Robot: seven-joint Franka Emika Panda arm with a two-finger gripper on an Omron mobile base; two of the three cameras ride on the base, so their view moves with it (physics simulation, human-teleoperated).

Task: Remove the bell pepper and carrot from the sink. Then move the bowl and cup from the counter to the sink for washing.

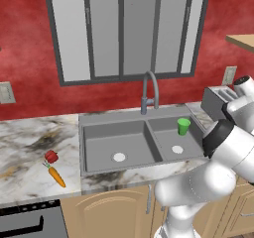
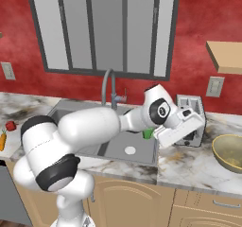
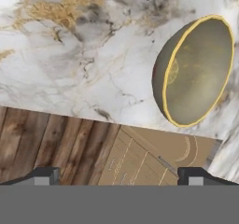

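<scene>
Bowl left to move; pepper, carrot and cup look dealt with.

The bowl [image 3: 193,71] sits on the counter [image 3: 70,73] to the right of the sink [image 1: 99,128], beyond a dark toaster [image 2: 191,112], with nothing in it that can be made out. The gripper [image 3: 116,176] hangs above the counter's front edge beside the bowl, fingers [image 3: 44,176] spread wide and holding nothing. The cup [image 1: 184,126] stands upright in the sink's right basin, near the faucet [image 1: 150,90]. The bell pepper [image 1: 51,156] and carrot [image 1: 57,176] lie on the counter left of the sink, just beside each other. By my reading three of four moves are done; only the bowl remains. No brand, label or writing is readable anywhere.
</scene>
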